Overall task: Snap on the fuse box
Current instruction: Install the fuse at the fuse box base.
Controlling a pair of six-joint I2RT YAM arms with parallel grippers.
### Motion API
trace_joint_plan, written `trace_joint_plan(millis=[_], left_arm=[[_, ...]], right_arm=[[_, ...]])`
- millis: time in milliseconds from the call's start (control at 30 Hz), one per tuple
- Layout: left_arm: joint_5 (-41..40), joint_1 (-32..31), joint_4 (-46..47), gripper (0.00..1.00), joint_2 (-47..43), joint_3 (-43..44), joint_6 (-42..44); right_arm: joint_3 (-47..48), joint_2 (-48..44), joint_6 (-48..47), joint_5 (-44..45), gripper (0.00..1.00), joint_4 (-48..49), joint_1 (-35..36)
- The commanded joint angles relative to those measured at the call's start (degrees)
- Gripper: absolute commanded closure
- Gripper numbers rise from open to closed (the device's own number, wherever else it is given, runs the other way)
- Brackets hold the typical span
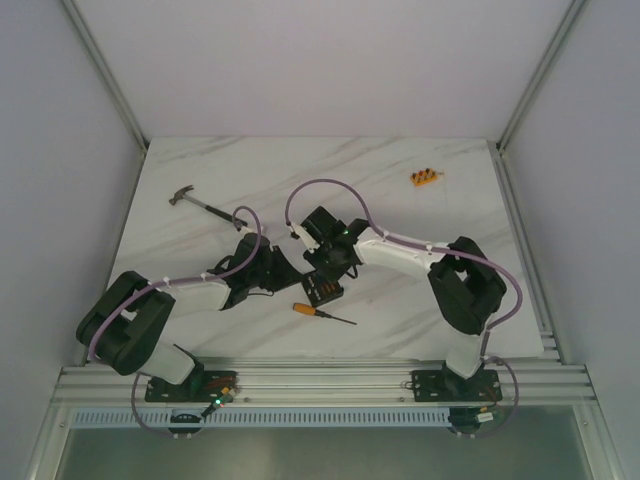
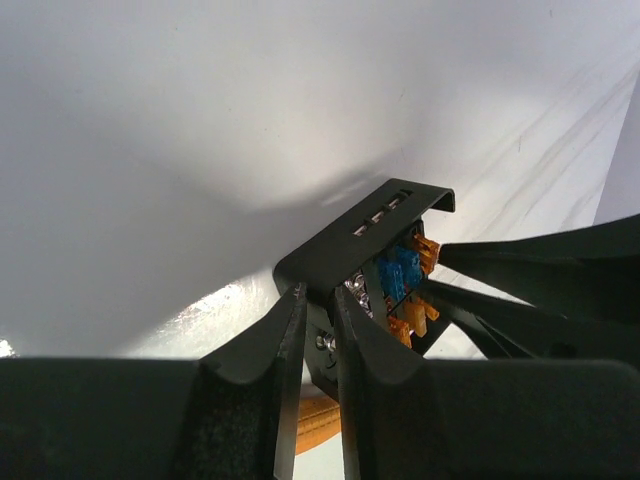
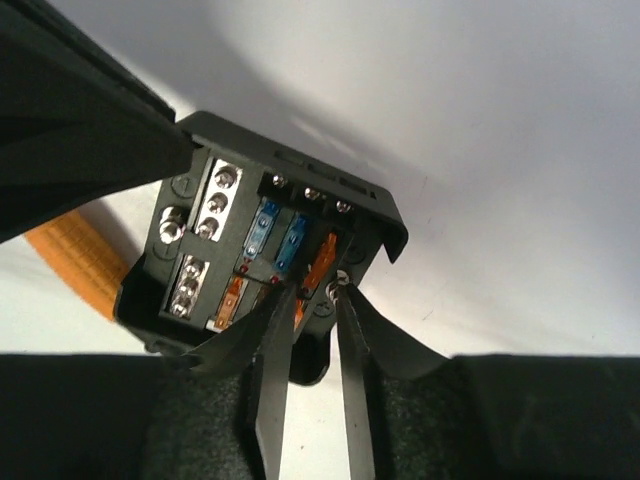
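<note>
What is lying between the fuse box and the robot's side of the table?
A small screwdriver with an orange handle lies there, close to the fuse box, on the white table. The top view shows it.

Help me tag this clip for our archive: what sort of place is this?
Probably a lab robot workcell rather than a home: an enclosed white booth with aluminium framing, a marble-patterned table, and a few bench items laid out, a hammer, a screwdriver and a fuse box.
</note>
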Motion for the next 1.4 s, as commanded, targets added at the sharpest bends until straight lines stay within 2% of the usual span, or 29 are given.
trace_joint_plan(millis=[0,100,233,600,867,1367], left_arm=[[-1.1,-0.2,-1.2,0.73,-1.1,0.3,0.7],[-1.2,-0.2,-1.2,0.72,-1.3,0.3,0.7],[-0.9,-0.2,-1.3,0.72,-1.1,0.4,0.6],[-0.9,-0.2,-1.3,0.71,-0.9,0.6,0.5],[-0.8,-0.2,-1.3,0.72,-0.9,0.6,0.5],[-0.8,-0.4,-1.3,0.72,-0.8,0.5,0.5]], right_arm=[[-1.2,-4.8,1.3,-2.6,0.68,-1.1,0.4],[-0.5,-6.0,2.0,-1.4,0.64,-0.8,0.3],[0.4,-5.8,4.8,-0.4,0.64,0.2,0.3],[0.8,-2.1,13.7,3.0,0.72,1.2,0.2],[1.2,-0.7,15.3,5.6,0.79,1.8,0.2],[2.0,1.9,15.5,4.1,0.88,2.3,0.2]])
